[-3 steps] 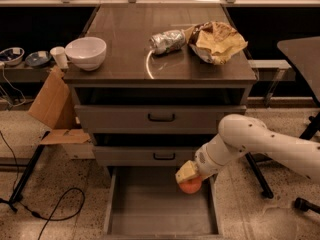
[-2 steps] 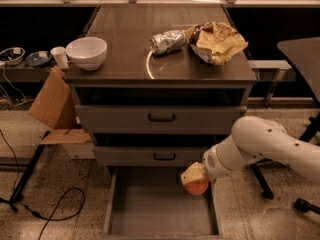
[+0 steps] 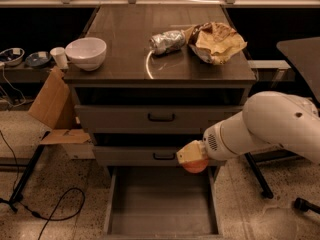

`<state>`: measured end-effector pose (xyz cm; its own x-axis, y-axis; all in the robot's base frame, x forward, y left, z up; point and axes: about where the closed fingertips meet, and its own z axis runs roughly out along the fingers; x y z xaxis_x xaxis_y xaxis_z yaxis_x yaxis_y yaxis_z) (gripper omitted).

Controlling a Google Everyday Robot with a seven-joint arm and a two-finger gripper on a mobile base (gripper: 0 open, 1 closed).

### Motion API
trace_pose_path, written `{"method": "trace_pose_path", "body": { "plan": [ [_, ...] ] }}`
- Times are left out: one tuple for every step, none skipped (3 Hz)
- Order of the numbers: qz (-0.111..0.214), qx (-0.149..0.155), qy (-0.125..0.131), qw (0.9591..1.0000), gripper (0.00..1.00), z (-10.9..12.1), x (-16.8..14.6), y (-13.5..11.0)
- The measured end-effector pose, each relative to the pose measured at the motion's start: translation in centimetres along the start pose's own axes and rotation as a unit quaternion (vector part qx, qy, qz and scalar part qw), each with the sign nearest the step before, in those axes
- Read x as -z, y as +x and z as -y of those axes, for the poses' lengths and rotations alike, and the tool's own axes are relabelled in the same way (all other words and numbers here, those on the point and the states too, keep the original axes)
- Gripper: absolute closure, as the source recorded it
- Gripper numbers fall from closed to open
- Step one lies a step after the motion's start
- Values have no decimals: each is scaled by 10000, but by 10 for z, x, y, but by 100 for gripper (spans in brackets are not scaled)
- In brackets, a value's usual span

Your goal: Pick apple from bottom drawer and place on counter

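The apple (image 3: 196, 165) shows as a small red-orange round shape under the tip of my gripper (image 3: 191, 156), which is shut on it, held above the right rear part of the open bottom drawer (image 3: 160, 204). The drawer's flat grey floor has nothing on it. My white arm (image 3: 265, 124) comes in from the right. The dark glossy counter (image 3: 135, 39) tops the cabinet, well above the apple.
On the counter stand a white bowl (image 3: 86, 53) at the left, a crumpled silver foil lump (image 3: 167, 41) and a crumpled tan bag (image 3: 216, 42) at the right. Two shut drawer fronts (image 3: 160, 118) lie below. A cardboard box (image 3: 52, 106) and cables are at left.
The arm has risen and drawn slightly right, lifting the apple a little higher above the drawer; the arm now looms larger in view.
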<state>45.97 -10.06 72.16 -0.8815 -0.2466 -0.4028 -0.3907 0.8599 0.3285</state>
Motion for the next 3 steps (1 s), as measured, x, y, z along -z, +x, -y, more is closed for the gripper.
{"method": "trace_pose_path", "body": {
  "plan": [
    [234,144,19,9996,100,-12,16,-24],
    [277,167,5,9995,100,-14,16,-27],
    [407,235,-36,9989,100,-21,15,-38]
  ]
}}
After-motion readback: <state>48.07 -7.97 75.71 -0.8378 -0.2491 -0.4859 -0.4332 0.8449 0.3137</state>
